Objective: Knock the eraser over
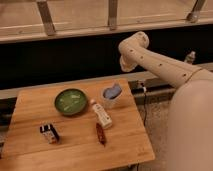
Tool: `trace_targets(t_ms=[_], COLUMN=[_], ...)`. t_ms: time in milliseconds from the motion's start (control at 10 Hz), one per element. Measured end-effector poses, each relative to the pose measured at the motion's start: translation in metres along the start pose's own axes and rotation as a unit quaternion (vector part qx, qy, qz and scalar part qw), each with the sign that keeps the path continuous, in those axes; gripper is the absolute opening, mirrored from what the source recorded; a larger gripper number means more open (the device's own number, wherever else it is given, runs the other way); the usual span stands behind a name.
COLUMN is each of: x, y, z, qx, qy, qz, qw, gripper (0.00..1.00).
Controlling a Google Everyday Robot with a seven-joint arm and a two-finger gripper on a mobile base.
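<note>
The eraser point(49, 133) stands on the front left of the wooden table point(125, 150). It is a small block with a black top and a white body with a tan-orange patch. My white arm point(150, 60) reaches in from the right, and its bend is high above the table's back right corner, far from the eraser. The gripper shows as the arm's end just below the bend point(125, 64), against the dark band behind the table.
A green bowl point(70, 101) sits at the back middle, with a grey-blue cup point(111, 95) to its right. A white labelled bottle point(102, 114) lies in front of the cup, and a slim dark-red object point(100, 133) lies nearer the front edge. A railing runs behind.
</note>
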Motion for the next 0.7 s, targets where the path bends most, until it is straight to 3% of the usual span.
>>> trace_targets(t_ms=[500,700], x=[0.0006,0.0071], y=[-0.0002,0.0067], z=[0.0003,0.0031], qx=[0.000,-0.006], qy=[0.000,0.006], qz=[-0.001,-0.029], qw=[1.0000,0.9995], gripper=[0.00,0.00])
